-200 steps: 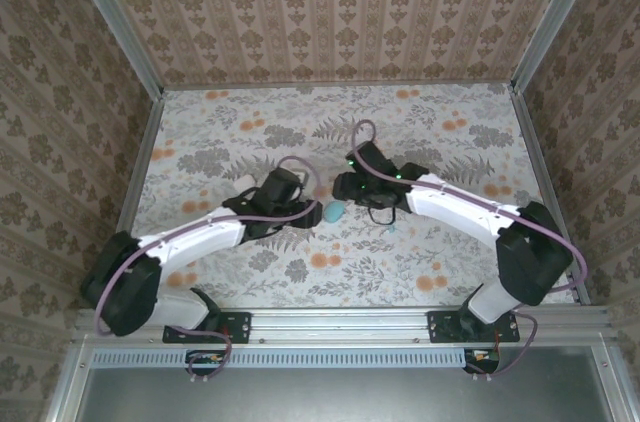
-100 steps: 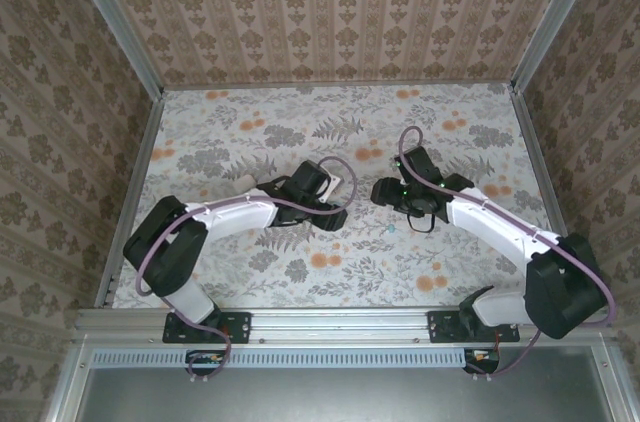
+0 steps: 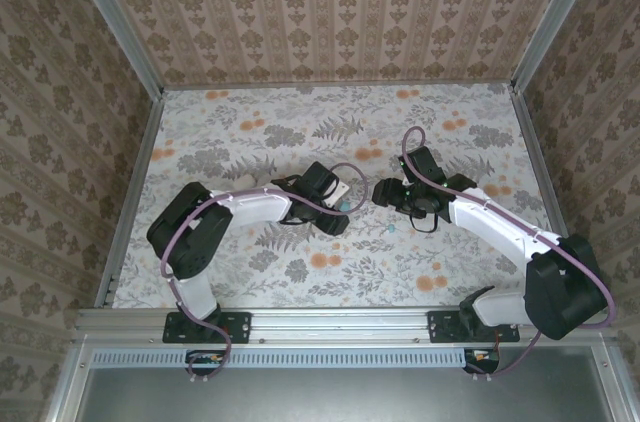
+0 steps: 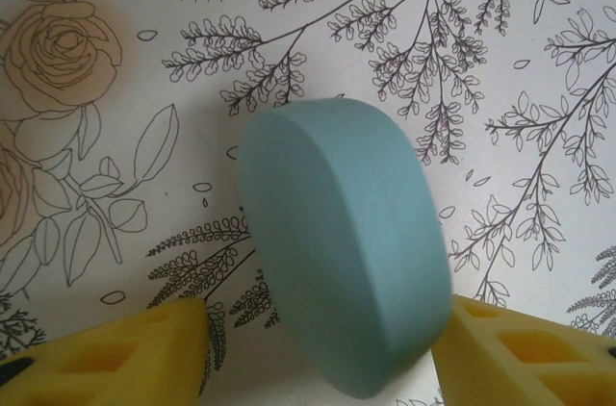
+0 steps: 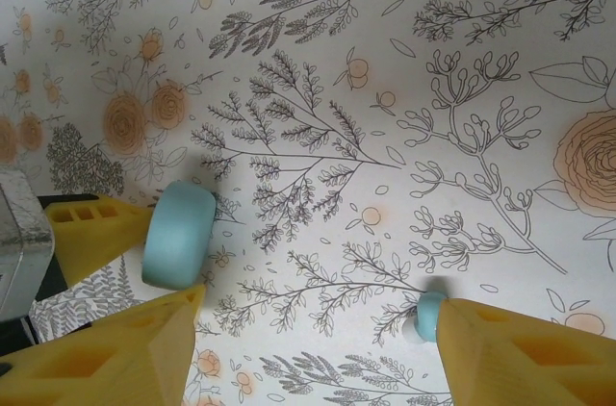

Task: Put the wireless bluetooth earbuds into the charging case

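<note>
Charging case (image 4: pixel 346 252) (teal, on edge) at left end effector (image 4: pixel 324 305), earbud (image 5: pixel 428 315) apart

So from up top both arms are stretched into the middle of the flowery table (image 3: pixel 230 142), left gripper (image 3: pixel 342 212) with a bit of teal case (image 3: pixel 347 205) showing at its tip, right gripper (image 3: pixel 382 195) facing it close by, tiny teal earbud (image 3: pixel 390 229) lying just below that one.

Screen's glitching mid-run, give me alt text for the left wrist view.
A smooth teal charging case, edge-on, sits mid-frame between the left gripper's two yellow fingers; the finger at picture right touches it, the other stands slightly clear. Behind is a white tablecloth printed with line-drawn leaves and a pale orange rose.
</note>
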